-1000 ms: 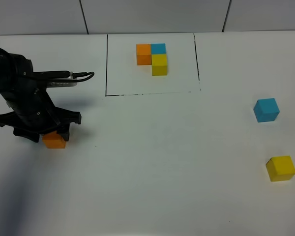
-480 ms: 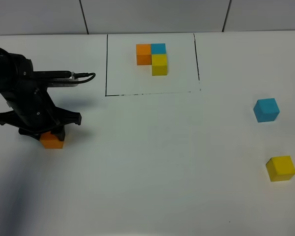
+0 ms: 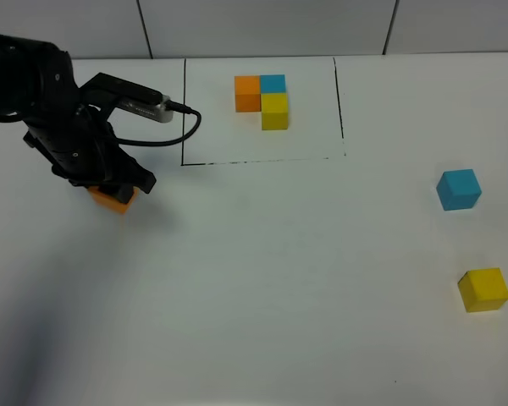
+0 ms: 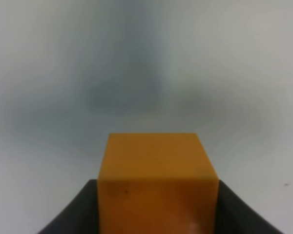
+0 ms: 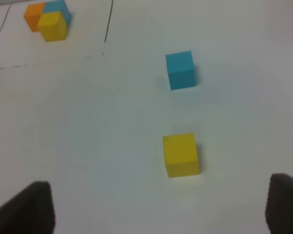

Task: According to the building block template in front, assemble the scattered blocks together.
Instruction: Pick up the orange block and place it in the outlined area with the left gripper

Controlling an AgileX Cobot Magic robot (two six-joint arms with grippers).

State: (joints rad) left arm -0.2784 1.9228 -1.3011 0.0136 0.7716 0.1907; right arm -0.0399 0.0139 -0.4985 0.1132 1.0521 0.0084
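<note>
Orange block (image 4: 157,187) held in left gripper (image 3: 116,188), near template (image 3: 262,101) left line; right gripper (image 5: 158,204) spread wide.

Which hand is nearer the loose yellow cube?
Right. The right hand is open with the yellow cube just ahead; the left hand is across the table, gripping the orange cube.

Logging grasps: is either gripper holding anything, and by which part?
The left gripper clamps the small orange cube by opposite side faces; the right gripper holds nothing.
</note>
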